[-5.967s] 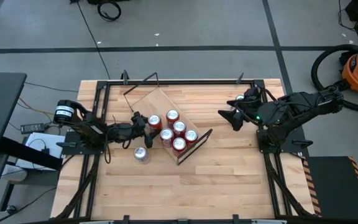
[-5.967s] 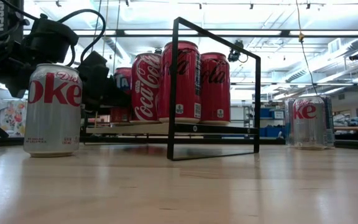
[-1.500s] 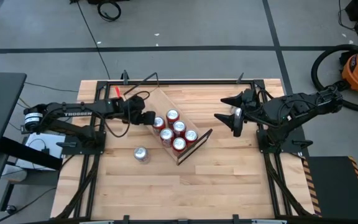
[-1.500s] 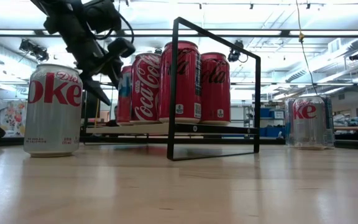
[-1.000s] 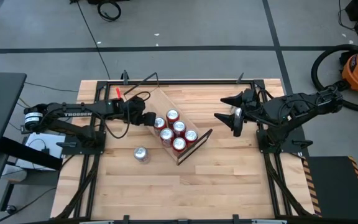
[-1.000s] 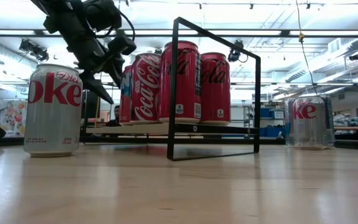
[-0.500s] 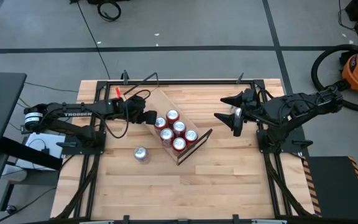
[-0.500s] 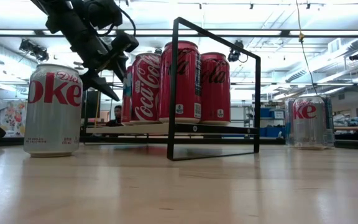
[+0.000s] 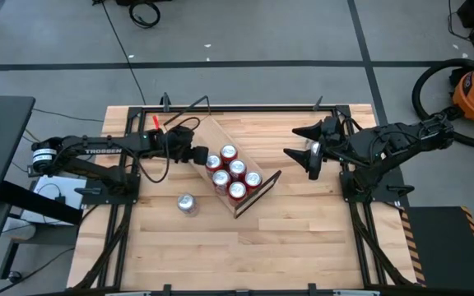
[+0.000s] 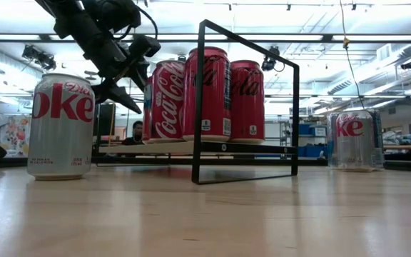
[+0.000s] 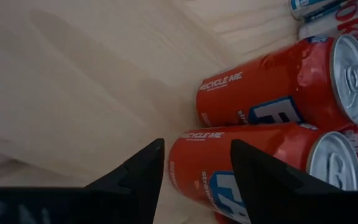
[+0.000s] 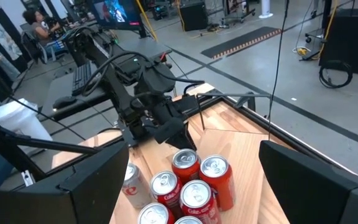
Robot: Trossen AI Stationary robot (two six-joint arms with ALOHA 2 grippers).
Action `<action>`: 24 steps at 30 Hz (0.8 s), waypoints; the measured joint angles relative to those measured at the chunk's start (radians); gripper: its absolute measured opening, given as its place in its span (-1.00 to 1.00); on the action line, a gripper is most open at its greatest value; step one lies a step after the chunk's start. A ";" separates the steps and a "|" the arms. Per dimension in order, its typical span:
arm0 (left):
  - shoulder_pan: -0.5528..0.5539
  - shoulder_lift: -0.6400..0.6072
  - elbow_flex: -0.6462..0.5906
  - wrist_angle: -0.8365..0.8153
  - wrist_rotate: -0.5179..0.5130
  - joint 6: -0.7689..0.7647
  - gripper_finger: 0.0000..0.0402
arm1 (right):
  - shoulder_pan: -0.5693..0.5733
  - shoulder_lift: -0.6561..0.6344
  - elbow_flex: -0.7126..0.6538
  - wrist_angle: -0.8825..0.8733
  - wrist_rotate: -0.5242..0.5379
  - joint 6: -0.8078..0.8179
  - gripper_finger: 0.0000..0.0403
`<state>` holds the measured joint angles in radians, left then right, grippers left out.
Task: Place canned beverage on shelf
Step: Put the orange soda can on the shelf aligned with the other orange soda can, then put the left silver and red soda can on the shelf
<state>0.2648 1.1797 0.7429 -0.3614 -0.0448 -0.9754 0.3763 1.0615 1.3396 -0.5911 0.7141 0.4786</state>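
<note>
The shelf (image 9: 197, 131), a light-wood plank with black wire end frames (image 10: 198, 100), lies slantwise mid-table. Several red cans (image 9: 236, 169) stand upright on it. My left gripper (image 9: 197, 155) is half open and hangs at can-top height beside the nearest red can (image 11: 241, 162). That can shows between the gripper's spread fingers in the left wrist view. A silver Diet Coke can (image 9: 187, 204) stands on the table near the shelf. Another silver can (image 10: 355, 139) stands toward the right. My right gripper (image 9: 290, 142) is open wide and empty, right of the shelf.
Black rails (image 9: 237, 107) run along the table's far, left and right sides. The near half of the table (image 9: 245, 247) is bare wood. The far end of the plank (image 9: 192, 127) carries no cans. People sit at desks in the room beyond (image 12: 39, 22).
My left gripper, now only half open, has turned beside the red cans on the shelf and risen slightly. One red can has shifted slightly and my right arm has turned a little.
</note>
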 joint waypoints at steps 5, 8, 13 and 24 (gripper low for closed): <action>0.022 -0.024 0.000 0.000 -0.026 0.077 -0.03 | 0.000 0.000 0.000 0.000 0.000 0.000 0.84; 0.044 -0.068 0.001 -0.005 -0.043 0.102 -0.03 | 0.000 0.000 0.000 0.000 0.000 0.000 0.84; 0.049 -0.160 0.045 -0.097 -0.049 0.160 -0.03 | 0.000 0.000 0.000 0.000 0.000 0.000 0.84; -0.268 -0.176 0.301 -0.387 0.054 0.350 -0.03 | -0.019 0.000 0.000 -0.001 0.006 -0.035 0.84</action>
<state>-0.0036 1.0042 1.0444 -0.7485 0.0090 -0.6252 0.3575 1.0611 1.3396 -0.5922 0.7197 0.4433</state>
